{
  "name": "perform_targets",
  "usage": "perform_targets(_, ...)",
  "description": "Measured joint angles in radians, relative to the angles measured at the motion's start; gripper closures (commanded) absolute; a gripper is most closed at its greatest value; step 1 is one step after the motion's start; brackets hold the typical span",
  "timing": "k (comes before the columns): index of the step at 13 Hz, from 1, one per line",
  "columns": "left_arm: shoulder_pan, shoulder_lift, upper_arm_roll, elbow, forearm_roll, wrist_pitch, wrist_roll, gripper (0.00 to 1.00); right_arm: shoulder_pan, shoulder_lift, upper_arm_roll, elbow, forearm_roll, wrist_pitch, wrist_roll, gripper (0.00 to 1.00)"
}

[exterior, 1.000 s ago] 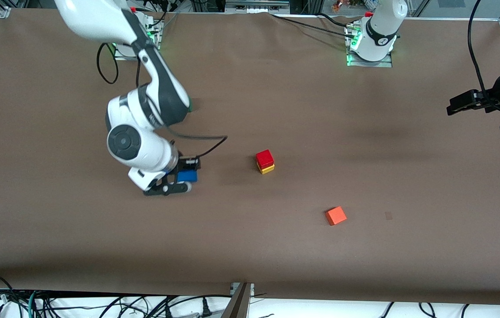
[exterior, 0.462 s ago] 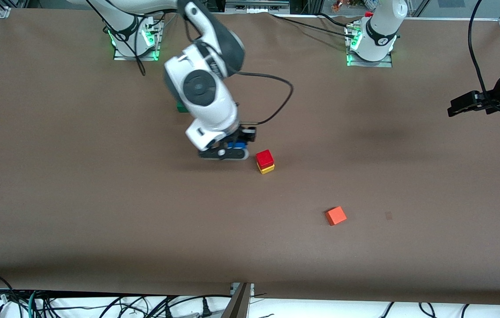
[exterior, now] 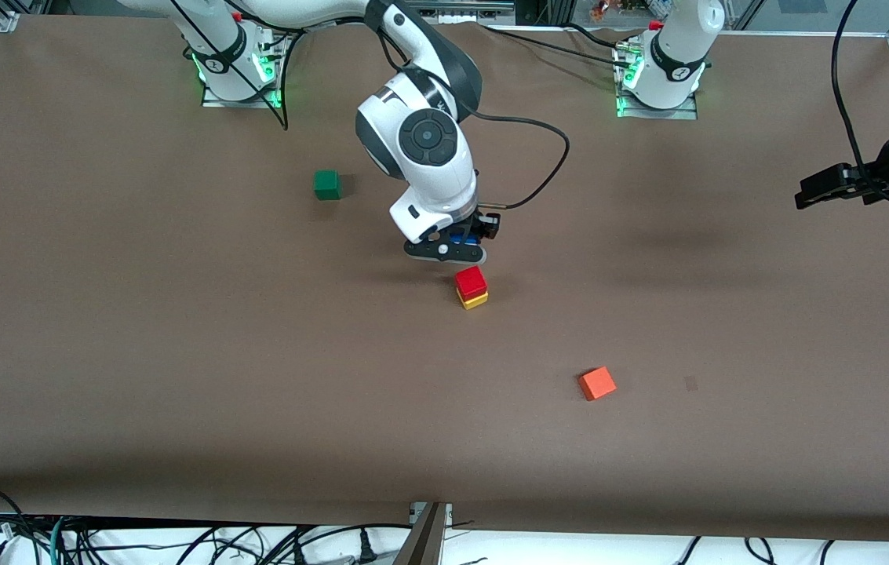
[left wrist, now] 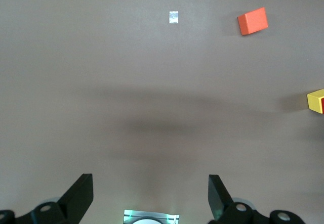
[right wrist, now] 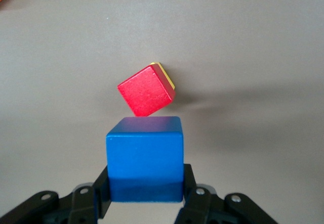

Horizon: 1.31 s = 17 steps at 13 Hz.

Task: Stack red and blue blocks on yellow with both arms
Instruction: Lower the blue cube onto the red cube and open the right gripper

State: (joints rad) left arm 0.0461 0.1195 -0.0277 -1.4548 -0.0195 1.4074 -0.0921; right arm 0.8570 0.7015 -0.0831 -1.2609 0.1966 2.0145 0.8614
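Right gripper (exterior: 456,245) clamped on blue block (right wrist: 145,157), hanging just above red block (exterior: 471,281) resting on yellow block (exterior: 475,299), frame centre. Left gripper (left wrist: 149,196) spread wide, empty, waiting. Risk: off-centre lowering, knocking red askew, toppling everything.

matte blue block (right wrist: 145,155), seemingly grainy red block (right wrist: 146,90)

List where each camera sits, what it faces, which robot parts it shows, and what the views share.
Front view: high across the table, facing both bases; right gripper over red block.
Left wrist view: looks down past the open left gripper at orange cube.
Right wrist view: looks past the fingers holding blue block.
Shared: yellow block.
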Motion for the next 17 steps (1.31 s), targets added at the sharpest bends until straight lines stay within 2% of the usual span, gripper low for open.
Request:
perform_targets(6, 0.000, 0.001, 0.000, 0.000, 0.000, 0.001, 0.000, 0.00, 0.021, 0.043, -0.001, 0.002, -0.081, 0.101, 0.042, 0.55)
perform_targets(14, -0.001, 0.002, 0.000, 0.000, 0.000, 0.001, 0.000, 0.00, 0.023, 0.079, -0.007, 0.003, -0.124, 0.178, 0.042, 0.51)
perform_targets(16, -0.001, 0.003, 0.000, 0.000, 0.000, 0.001, 0.000, 0.00, 0.025, 0.096, -0.007, 0.004, -0.139, 0.188, 0.044, 0.48)
perform_targets(17, -0.001, 0.003, -0.001, 0.000, 0.000, 0.001, 0.000, 0.00, 0.028, 0.097, -0.007, 0.006, -0.144, 0.190, 0.049, 0.43)
